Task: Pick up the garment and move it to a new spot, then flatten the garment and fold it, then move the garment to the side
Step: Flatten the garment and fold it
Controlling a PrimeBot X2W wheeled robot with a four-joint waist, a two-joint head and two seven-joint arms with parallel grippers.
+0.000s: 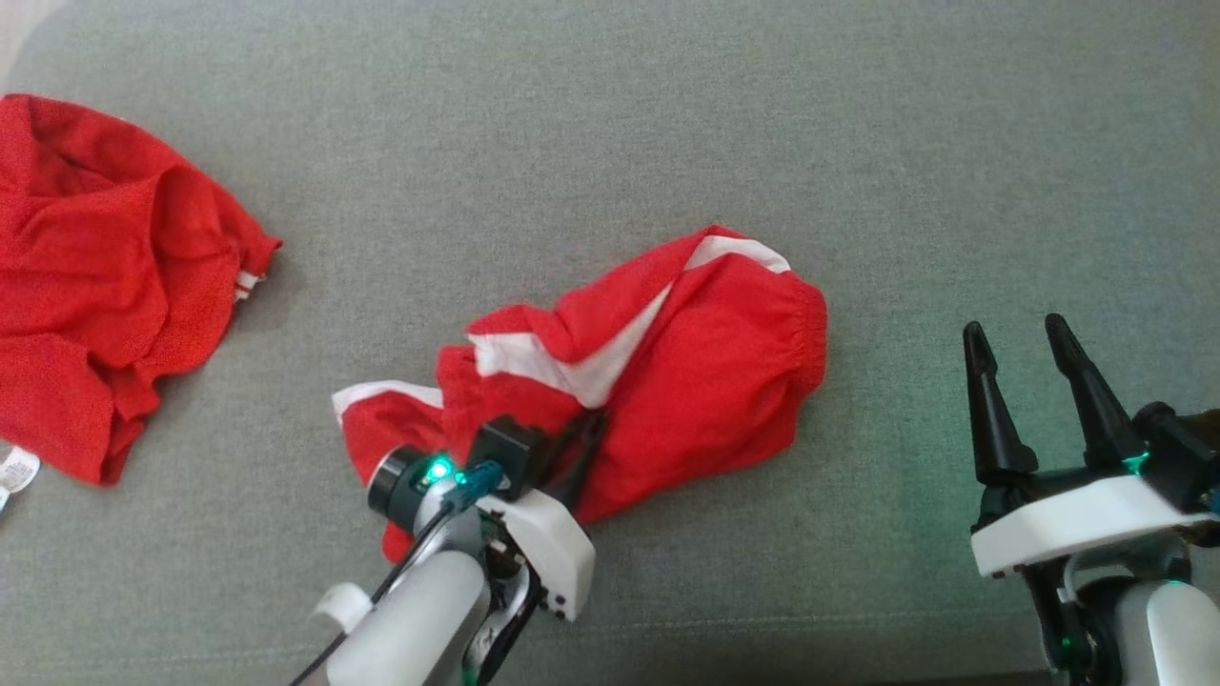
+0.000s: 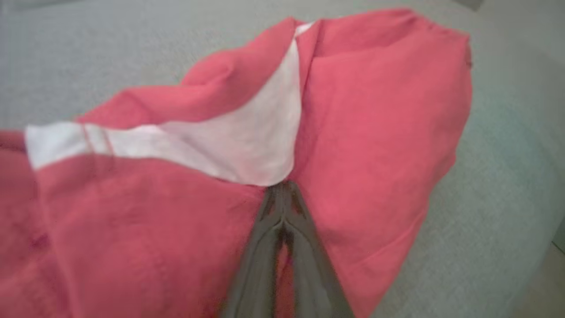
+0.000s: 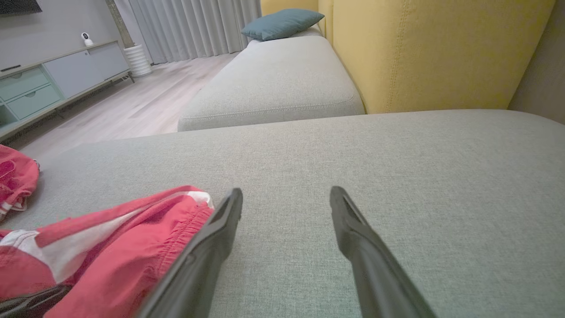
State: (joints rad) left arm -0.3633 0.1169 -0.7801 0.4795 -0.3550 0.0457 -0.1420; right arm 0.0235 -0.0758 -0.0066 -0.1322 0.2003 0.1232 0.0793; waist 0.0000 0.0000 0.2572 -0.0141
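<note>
Head view: garment pinched, every step ahead

The garment [image 1: 686,372] lies crumpled on the grey seat [image 1: 610,114], not yet moved, flattened or folded. At the garment's middle, the left gripper [image 1: 591,424] is closed tight on a fold where red meets white. Well to the garment's right, the right gripper [image 1: 1016,329] stands spread wide and empty. Another red cloth [image 1: 105,276] lies far to its left.

Light was soft and even. The garment [image 1: 686,381] threw only a faint shadow on the sofa cushion [image 1: 610,124] along its right edge. A green glow [image 1: 915,476] tinted the cushion right of the garment, by the right gripper [image 1: 1014,326].

Left wrist view was blurred: garment washed to pink, left gripper [image 2: 282,187] out of focus.

Right wrist view was sharper, with lines bowed at the edges. The curtains [image 3: 194,26] far beyond the garment were bright.
</note>
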